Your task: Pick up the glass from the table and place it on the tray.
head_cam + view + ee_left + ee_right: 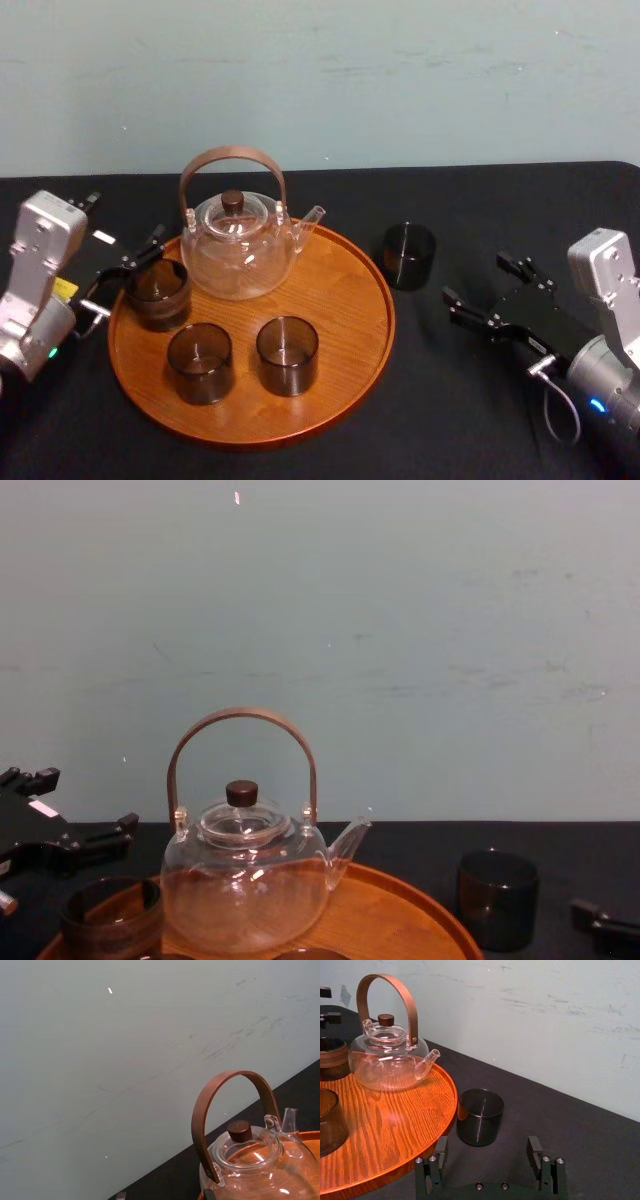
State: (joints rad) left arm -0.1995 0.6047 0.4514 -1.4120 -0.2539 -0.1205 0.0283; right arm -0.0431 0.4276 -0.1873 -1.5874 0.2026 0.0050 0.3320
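Glass (pixel 409 256), probably light, slick and breakable, stands on the tabletop just right of the tray (pixel 345 292); we'd pinch its walls with our right tool (pixel 476 279), spread wide and empty nearby, left tool (pixel 130 258) likewise at the tray's left.

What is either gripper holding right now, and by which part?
Nothing. The right gripper is open, short of the glass on the table; the left gripper is open beside a second glass on the tray.

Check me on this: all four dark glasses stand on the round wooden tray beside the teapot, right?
Not quite. Only three glasses stand on the tray beside the teapot; the fourth glass stands off it on the black table, just past the rim, as the head view shows.
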